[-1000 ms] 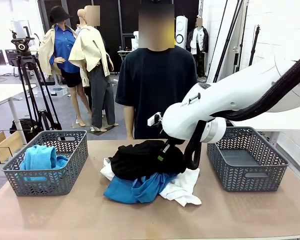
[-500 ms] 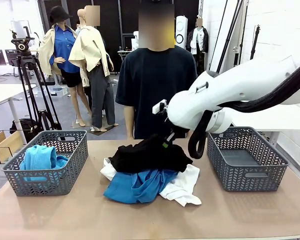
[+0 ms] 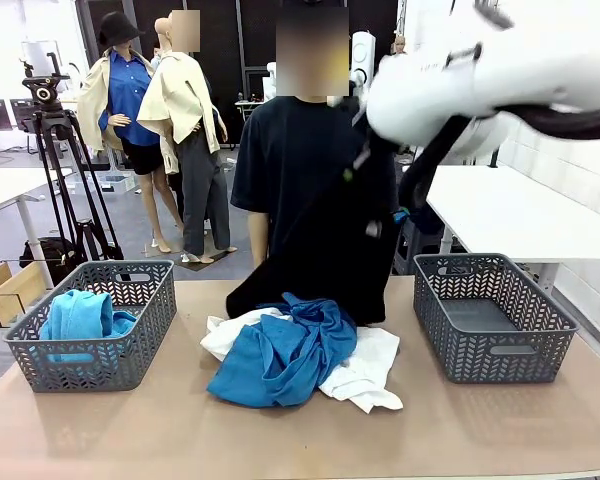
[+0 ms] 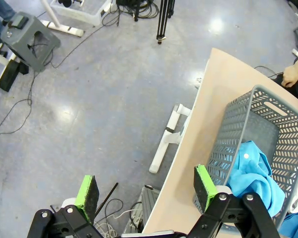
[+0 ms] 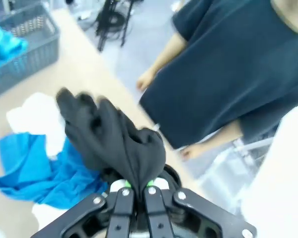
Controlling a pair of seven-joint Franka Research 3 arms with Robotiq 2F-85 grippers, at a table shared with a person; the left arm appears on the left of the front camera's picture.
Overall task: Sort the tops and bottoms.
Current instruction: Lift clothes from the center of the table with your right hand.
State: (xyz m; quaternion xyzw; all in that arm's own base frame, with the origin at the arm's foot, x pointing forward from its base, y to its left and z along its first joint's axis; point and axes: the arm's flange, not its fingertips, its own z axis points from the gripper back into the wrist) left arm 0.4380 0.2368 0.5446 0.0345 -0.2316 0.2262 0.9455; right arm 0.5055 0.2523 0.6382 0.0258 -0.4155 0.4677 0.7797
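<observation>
1. The table (image 3: 480, 430), a pale wooden top, carries a heap of clothes at its middle.
2. The blue top (image 3: 280, 360) lies crumpled at the front of the heap, over the white top (image 3: 365, 378), whose edges show on both sides of it.
3. The left basket (image 3: 150, 330), grey mesh, stands at the table's left end and holds the turquoise top (image 3: 75, 320).
4. The left gripper (image 4: 145, 191) hangs off the table's left end, just beside the left basket. Its jaws stand wide apart with nothing between them; floor and table edge show between the green pads.
5. The right basket (image 3: 495, 350), grey mesh, stands at the table's right end.
6. The black bottoms (image 3: 315, 285) hang in a long drape from the right gripper, high above the table, down to the back of the heap, where the lower edge meets the blue top.
7. The right gripper (image 5: 135, 187) has its jaws pressed together on a pinched fold of the black bottoms. The cloth bunches out just beyond the fingertips.
8. The person (image 3: 310, 150), in a dark T-shirt, stands at the far side, directly behind the hanging cloth.
</observation>
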